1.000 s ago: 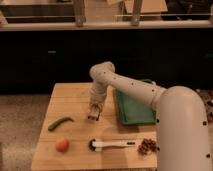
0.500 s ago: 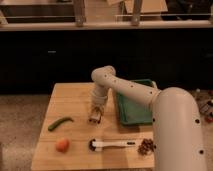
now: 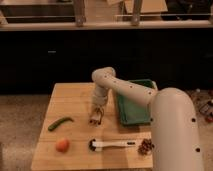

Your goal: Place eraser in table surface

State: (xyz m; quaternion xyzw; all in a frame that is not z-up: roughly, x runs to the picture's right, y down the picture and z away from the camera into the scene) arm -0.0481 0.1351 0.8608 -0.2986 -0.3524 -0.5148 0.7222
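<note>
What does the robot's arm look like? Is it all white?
Mostly. The arm is fat, smooth and creamy white, with rounded joints and small dark dots on its shell. Its pincer is small and darker, low over the table surface.

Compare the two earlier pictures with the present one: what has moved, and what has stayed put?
The hand has come down closer to the table surface, left of the green tray. The green pepper, orange fruit, utensil and brown cluster stayed put.
</note>
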